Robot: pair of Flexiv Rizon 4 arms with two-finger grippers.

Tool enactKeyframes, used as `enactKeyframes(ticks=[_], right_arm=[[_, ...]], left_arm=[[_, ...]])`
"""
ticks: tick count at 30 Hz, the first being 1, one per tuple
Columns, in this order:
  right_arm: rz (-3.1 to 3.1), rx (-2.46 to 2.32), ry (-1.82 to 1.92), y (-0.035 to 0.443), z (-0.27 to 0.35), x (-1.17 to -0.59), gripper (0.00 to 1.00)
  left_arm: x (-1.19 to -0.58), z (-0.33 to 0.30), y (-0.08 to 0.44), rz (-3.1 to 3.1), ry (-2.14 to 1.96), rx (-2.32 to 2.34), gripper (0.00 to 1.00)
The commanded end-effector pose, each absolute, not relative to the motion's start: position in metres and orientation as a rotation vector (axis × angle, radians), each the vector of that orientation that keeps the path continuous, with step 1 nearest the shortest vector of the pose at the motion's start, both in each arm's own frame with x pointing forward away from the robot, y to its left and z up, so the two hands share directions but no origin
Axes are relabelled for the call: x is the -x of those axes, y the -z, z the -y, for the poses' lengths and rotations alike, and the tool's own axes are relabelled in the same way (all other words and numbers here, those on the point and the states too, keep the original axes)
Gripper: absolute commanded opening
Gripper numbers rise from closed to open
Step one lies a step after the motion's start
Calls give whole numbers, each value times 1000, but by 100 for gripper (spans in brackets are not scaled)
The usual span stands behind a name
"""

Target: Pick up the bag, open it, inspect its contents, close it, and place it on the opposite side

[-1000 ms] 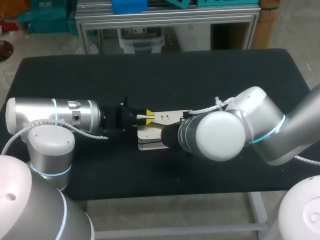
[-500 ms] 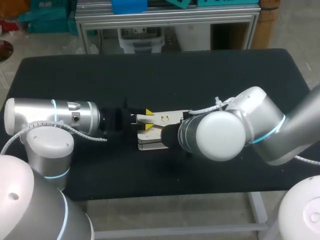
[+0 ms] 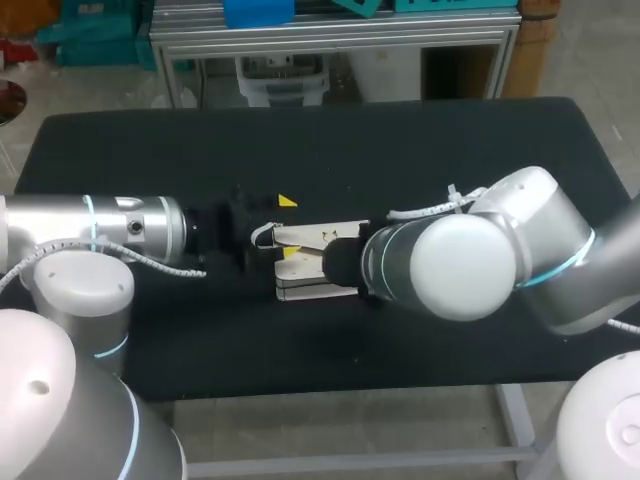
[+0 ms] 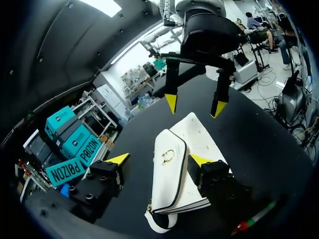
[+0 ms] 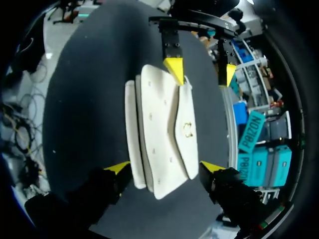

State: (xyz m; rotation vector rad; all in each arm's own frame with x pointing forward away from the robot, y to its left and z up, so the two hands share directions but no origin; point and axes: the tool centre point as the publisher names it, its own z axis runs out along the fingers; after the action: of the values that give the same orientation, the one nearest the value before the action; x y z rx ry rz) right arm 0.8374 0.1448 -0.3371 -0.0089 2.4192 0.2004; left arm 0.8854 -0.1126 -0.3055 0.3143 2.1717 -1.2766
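My left arm (image 3: 100,225) was a silver-grey cylinder banded by a thin light-blue ring. It had a small dark screw hole near its wrist end and a white coiled cable (image 3: 150,262) along its side. My right arm (image 3: 470,265) was built of rounded white and silver joints, also edged with a light-blue ring, and a thin white cable (image 3: 425,212) was fastened to it with a tie. Both wrists ended in black housings. My left gripper (image 4: 159,160) and right gripper (image 5: 163,168) each had 2 black, blocky fingers capped with bright yellow triangular tips. Round bolt heads dotted the left gripper's finger mounts.
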Motion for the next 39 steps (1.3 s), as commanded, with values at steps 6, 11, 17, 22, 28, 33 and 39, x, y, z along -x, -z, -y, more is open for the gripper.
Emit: enactKeyframes(ticks=[6, 11, 17, 22, 28, 33, 39], right_arm=[[-2520, 14, -340, 307, -117, -835, 100], [-2612, 46, -302, 295, -116, -841, 100], [-2730, 72, -243, 282, -115, -849, 100], [-2850, 93, -216, 273, -114, -857, 100], [-2970, 84, -324, 267, -105, -865, 100], [-3050, 103, -596, 270, -100, -869, 100], [-3050, 103, -596, 270, -100, -869, 100]], left_arm=[[-883, 93, 285, -2489, 1239, -122, 100], [-880, 84, 288, -2607, 1145, -96, 100], [-878, 71, 288, -2722, 1066, -54, 100], [-880, 62, 291, -2834, 1036, 44, 100], [-880, 52, 294, -2973, 1015, 183, 100], [-880, 46, 296, -3020, 973, 345, 100], [-880, 46, 296, -3020, 973, 345, 100]])
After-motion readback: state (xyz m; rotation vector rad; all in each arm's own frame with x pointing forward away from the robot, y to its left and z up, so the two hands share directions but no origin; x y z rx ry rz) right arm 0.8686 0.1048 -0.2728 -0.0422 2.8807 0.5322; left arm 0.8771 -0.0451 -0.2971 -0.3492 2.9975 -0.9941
